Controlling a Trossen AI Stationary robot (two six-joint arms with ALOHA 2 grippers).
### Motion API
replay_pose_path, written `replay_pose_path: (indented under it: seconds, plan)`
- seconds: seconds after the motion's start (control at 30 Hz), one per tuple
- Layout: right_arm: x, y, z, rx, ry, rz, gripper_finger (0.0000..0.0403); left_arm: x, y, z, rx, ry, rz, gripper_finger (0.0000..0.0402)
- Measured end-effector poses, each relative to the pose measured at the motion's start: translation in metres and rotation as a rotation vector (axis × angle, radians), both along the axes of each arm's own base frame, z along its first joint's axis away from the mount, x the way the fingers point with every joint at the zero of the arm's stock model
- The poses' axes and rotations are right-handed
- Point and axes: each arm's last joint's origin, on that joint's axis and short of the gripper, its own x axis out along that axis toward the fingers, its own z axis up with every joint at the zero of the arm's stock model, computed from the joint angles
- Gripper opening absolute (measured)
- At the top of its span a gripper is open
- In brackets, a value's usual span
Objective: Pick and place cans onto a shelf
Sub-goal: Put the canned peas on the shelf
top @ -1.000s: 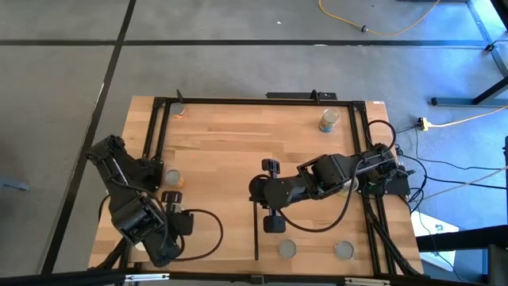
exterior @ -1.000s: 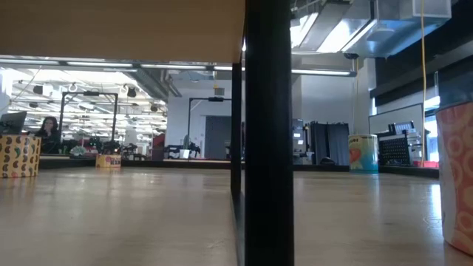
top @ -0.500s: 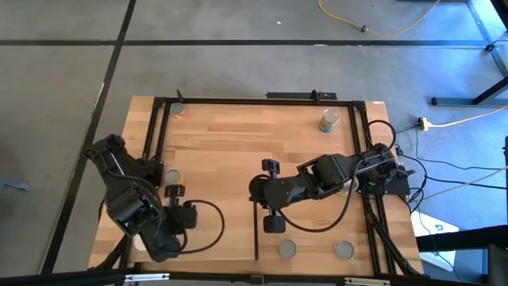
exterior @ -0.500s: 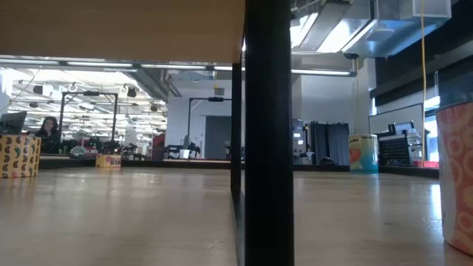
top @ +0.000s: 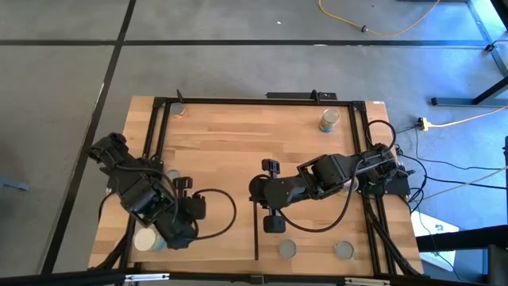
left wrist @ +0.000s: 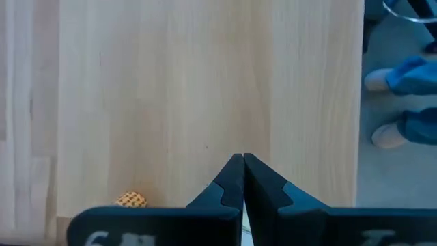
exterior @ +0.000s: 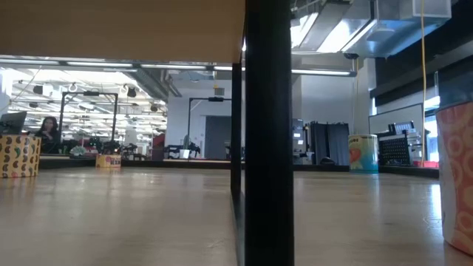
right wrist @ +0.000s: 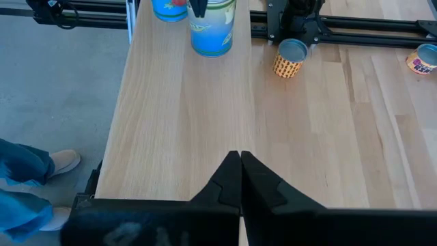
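My left gripper (top: 193,210) is shut and empty above the pale-wood shelf (top: 226,238), whose smooth panel fills the left wrist view (left wrist: 205,89). A white-topped can (top: 147,238) stands on the shelf behind that arm. My right gripper (top: 255,191) is shut and empty at mid-table by the black strip (top: 255,230). In the right wrist view, two blue cans (right wrist: 213,27) stand at the shelf's left end. A grey-topped can (right wrist: 290,58) stands beside them on the planks.
More cans stand on the table: far left (top: 180,110), far right (top: 329,119), two at the near edge (top: 287,249) (top: 343,251), one by the left arm (top: 171,176). A black metal frame (top: 254,100) rims the table. A person's feet (right wrist: 41,171) are beyond the near edge.
My left arm has swung toward the table's right over the shelf, and its gripper now lies farther right. That has uncovered the white-topped can at the shelf's left end. My right arm has kept still.
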Motion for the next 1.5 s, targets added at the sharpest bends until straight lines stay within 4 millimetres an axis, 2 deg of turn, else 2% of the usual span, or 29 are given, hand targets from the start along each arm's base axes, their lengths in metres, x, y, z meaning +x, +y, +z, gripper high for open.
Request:
replay_pose_path:
  seconds: [0.3,0.67,1.5]
  plan:
    - [0.0,0.0,0.0,0.0,0.0,0.0,0.0,0.0,-0.001,-0.005,-0.008,0.035,-0.005,0.0]
    - [0.0,0.0,0.0,-0.001,0.0,0.001,0.0,0.0,-0.003,-0.021,0.015,0.099,-0.01,0.0]
    - [0.0,0.0,0.0,0.005,0.002,0.006,0.0,-0.003,-0.007,-0.022,-0.025,0.129,-0.007,0.0]
